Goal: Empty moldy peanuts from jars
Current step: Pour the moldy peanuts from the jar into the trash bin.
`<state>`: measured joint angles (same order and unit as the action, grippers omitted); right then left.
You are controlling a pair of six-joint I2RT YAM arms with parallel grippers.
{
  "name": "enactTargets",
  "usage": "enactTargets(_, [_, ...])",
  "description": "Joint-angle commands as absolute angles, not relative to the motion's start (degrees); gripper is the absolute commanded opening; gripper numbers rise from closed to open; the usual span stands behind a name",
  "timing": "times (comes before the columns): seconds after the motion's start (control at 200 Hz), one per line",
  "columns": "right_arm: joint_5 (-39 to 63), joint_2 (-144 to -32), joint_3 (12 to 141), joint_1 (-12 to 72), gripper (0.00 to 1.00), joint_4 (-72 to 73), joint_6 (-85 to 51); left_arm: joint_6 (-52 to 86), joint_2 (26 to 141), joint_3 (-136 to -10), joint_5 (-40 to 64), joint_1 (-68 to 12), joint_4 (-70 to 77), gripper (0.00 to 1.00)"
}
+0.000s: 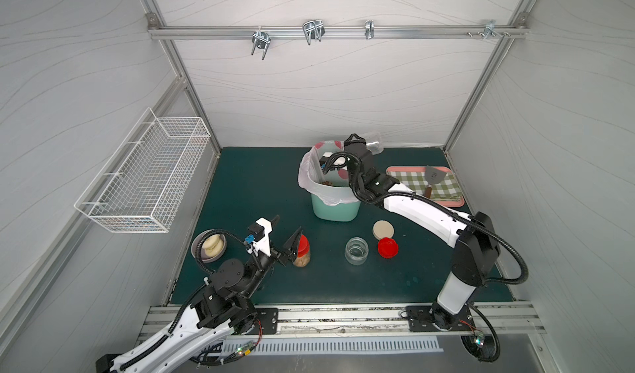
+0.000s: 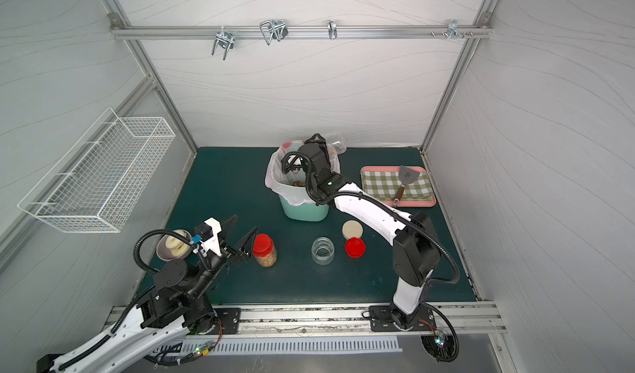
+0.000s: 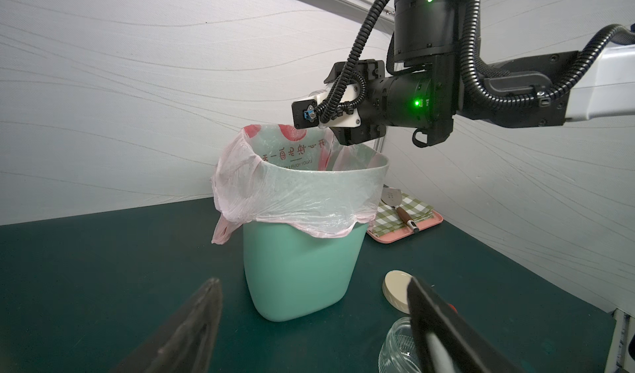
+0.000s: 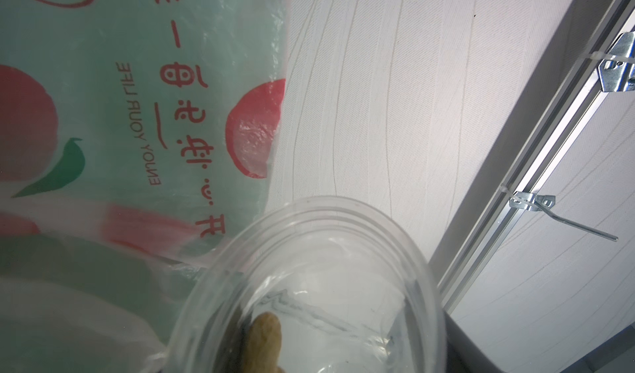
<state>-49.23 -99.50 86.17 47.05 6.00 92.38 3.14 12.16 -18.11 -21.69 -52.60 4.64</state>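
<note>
Left gripper (image 1: 288, 229) gapes low near the table's left edge; right gripper (image 1: 357, 141), stretched toward the back edge, clamps a clear plastic container (image 1: 375, 141).

Pale grey-white wall panels (image 1: 326, 89) with faint wavy lines close the cell on three sides, joined by slanting aluminium posts (image 1: 488, 75). A horizontal aluminium rail (image 1: 412, 31) crosses the back wall high up and carries several metal hooks (image 1: 261, 41). A white wire basket (image 1: 144, 178) hangs on the left-hand wall. The worktop (image 1: 257, 189) is dark green. Along its near edge run a metal track (image 1: 343, 314) and a white slotted duct (image 1: 343, 346). The light is soft and even.
</note>
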Motion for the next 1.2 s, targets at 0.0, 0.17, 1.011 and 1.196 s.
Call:
enactTargets(0.0, [-50.9, -99.92, 85.19, 47.46, 0.0, 8.43, 94.48, 2.33, 12.14, -18.37, -22.23, -52.6, 7.73, 0.86])
enactTargets(0.17, [-51.14, -99.65, 84.31, 47.53, 0.0, 8.34, 94.57, 2.2, 12.3, -18.37, -22.23, -52.62, 8.01, 0.86])
enactTargets(1.011, [-53.26, -98.38, 86.72, 52.73, 0.0, 13.49, 107.01, 2.13, 10.35, -18.63, -22.19, -52.64, 6.7, 0.86])
enactTargets(1.196, [-53.74, -99.32, 87.49, 52.81, 0.0, 13.61, 108.39, 2.19, 9.57, -18.65, -22.19, -52.64, 6.24, 0.86])
